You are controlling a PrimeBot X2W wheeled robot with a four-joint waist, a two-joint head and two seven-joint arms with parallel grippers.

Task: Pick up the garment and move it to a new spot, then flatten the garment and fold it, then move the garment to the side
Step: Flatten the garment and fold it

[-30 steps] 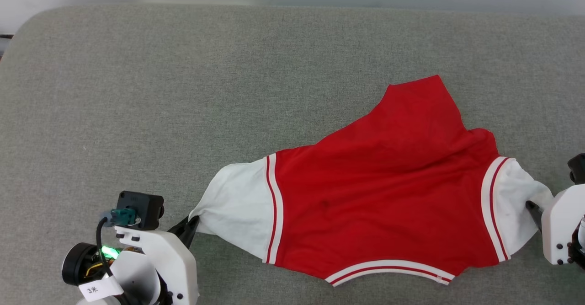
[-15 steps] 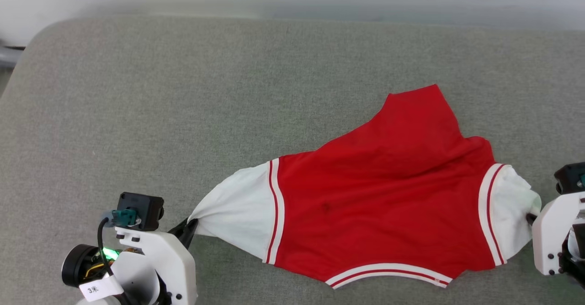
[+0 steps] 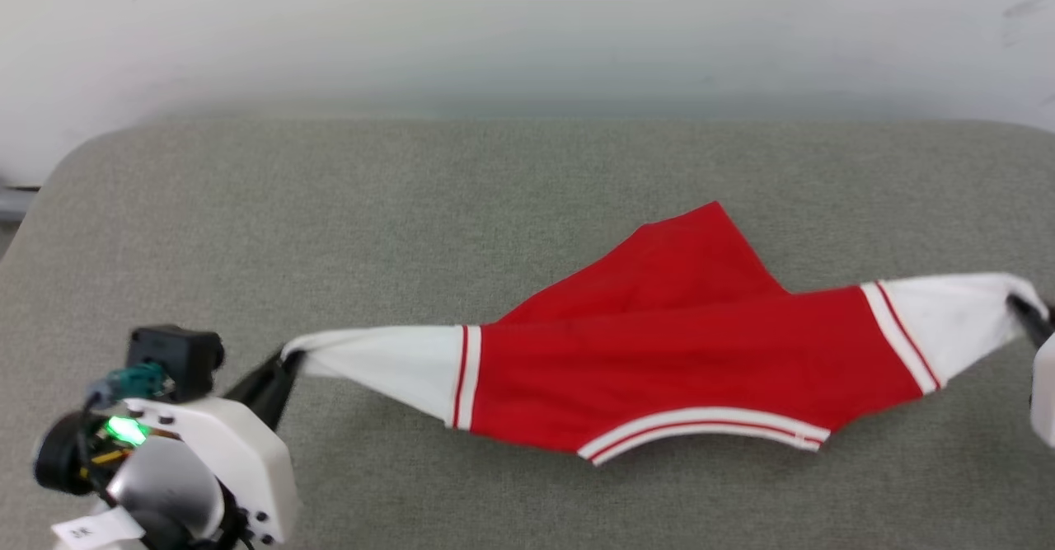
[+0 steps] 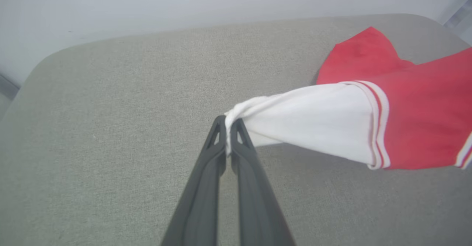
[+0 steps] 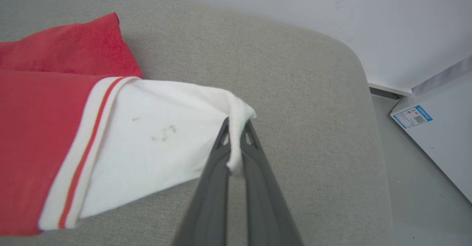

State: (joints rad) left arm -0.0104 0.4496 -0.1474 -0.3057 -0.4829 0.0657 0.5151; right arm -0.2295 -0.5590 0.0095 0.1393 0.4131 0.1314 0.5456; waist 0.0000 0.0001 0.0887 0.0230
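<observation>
Your left end effector [image 4: 229, 122] and right end effector [image 5: 236, 125] each gripped a sleeve tip of the shirt [image 3: 659, 360]; bites that thin could've slipped if you pulled harder.

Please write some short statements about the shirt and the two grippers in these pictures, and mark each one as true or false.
1. The left gripper is shut on one white sleeve of the red jersey shirt with white sleeves. True.
2. The right gripper is open and apart from the shirt. False: it is shut on the other white sleeve.
3. The shirt is folded into a neat square. False: it is stretched out between the two grippers.
4. The shirt is over a grey fabric surface. True.
5. A black number shows on the shirt's upper side. False: that side shows only plain red.
</observation>
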